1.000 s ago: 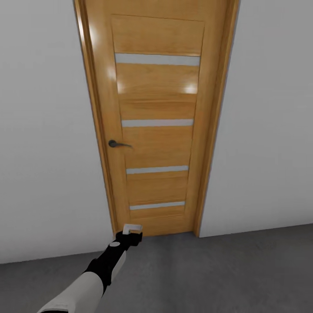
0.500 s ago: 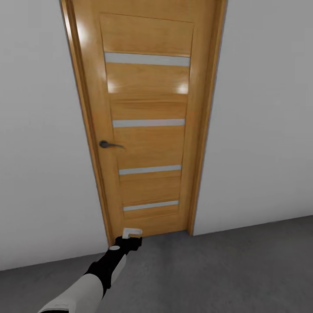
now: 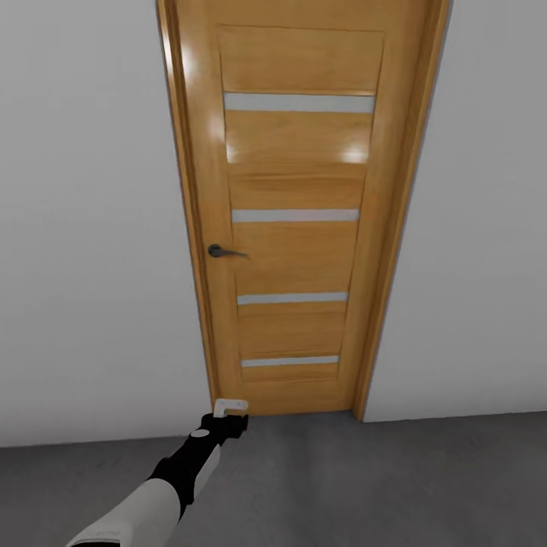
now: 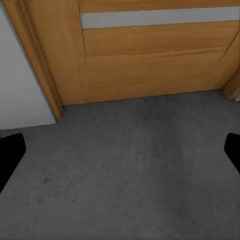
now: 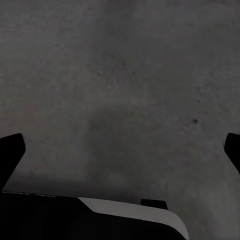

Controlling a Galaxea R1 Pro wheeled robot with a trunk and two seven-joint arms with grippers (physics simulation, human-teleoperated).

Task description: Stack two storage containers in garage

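The two storage containers are out of view. In the head view my left arm reaches forward and low, and my left gripper [image 3: 230,408] hangs just above the dark grey floor [image 3: 395,486] near the foot of a closed wooden door [image 3: 296,228]. In the left wrist view the left gripper [image 4: 120,155] is open, its black fingertips [image 4: 10,155] wide apart with nothing between them. In the right wrist view my right gripper [image 5: 120,152] is open too and empty, pointing down at bare floor [image 5: 125,75].
The honey-coloured door has frosted horizontal strips and a dark lever handle [image 3: 222,251] on its left side. Pale grey walls [image 3: 83,228] flank it on both sides. Speckled concrete floor stretches from the wall towards me.
The whole picture has shifted: the door now sits further right than half a second ago, so the camera has turned. The left arm keeps the same pose in the picture.
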